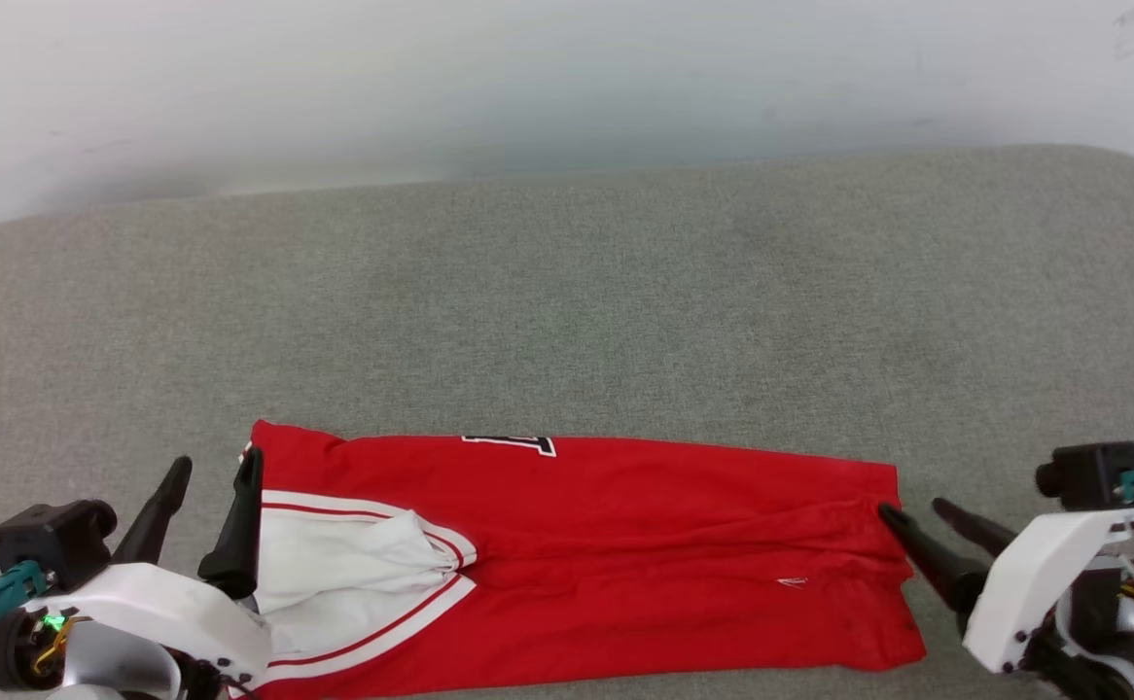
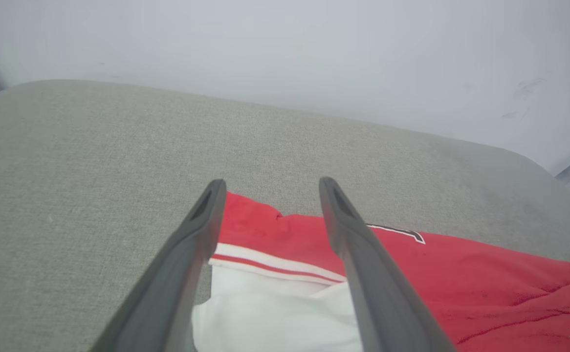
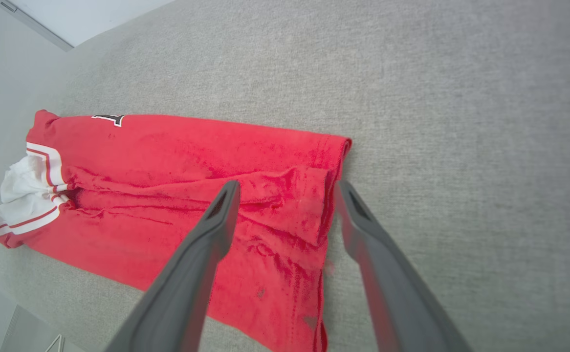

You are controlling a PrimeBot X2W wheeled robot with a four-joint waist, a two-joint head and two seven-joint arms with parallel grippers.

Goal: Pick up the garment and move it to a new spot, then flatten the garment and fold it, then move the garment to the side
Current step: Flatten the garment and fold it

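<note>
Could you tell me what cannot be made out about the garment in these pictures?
1. The dark printed mark, head view: only a strip shows at the garment's far fold; unreadable.
2. Garment's near left corner, head view: hidden behind the left gripper and its wrist, cut by the bottom edge.
3. The small white mark, head view: too small to identify.
4. Right wrist view: whether the right gripper touches the cloth is unclear.

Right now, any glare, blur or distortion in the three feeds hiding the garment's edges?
Head view: soft even light, no glare, garment sharp, back wall washed out. Left wrist view: slightly hazy, grey surface edge bowed by the wide lens. Right wrist view: red oversaturated and blotchy, creases readable.
</note>
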